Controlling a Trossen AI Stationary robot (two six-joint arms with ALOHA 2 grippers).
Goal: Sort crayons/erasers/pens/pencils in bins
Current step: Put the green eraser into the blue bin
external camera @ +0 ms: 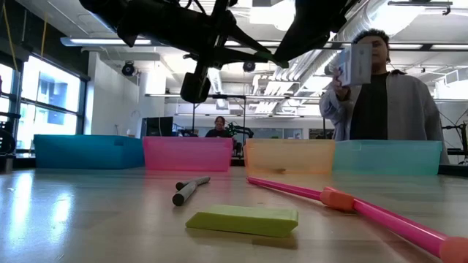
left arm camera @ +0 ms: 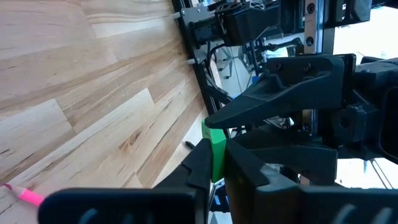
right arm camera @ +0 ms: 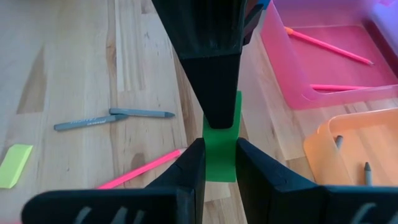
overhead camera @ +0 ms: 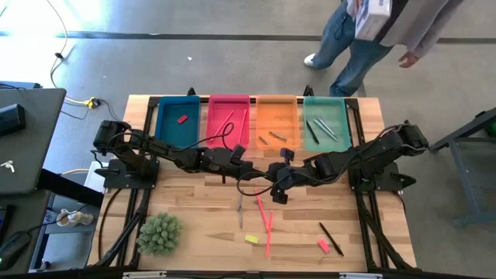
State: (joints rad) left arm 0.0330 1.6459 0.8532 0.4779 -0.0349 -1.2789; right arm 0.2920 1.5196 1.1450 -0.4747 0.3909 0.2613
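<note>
Pale wooden planks make the counter (overhead camera: 194,209), and four bins stand in a row along its 12 o'clock edge: the blue bin (overhead camera: 163,128) with a red eraser (overhead camera: 183,119) inside, the pink bin (overhead camera: 215,128), the orange bin (overhead camera: 263,116) with short crayons (overhead camera: 277,136), and the teal bin (overhead camera: 341,116).

Above the middle of the counter the two arms meet. The left hand (left arm camera: 216,160) is clenched on one end of the green eraser (right arm camera: 221,165), and the right hand (right arm camera: 219,149) is grasping the other end of the same eraser, so it hangs in the air between both, off the wood.

Seen from the meeting point, a grey pen (overhead camera: 240,211) and long pink pencils (overhead camera: 263,213) lie toward 6 o'clock. A yellow eraser (overhead camera: 252,239) is farther on the same side. A pink eraser (overhead camera: 323,246) and a dark pen (overhead camera: 331,238) lie at about 4 o'clock. A spiky green ball (overhead camera: 160,234) sits at about 8 o'clock. A person (overhead camera: 372,39) stands on the floor beyond the bins.
</note>
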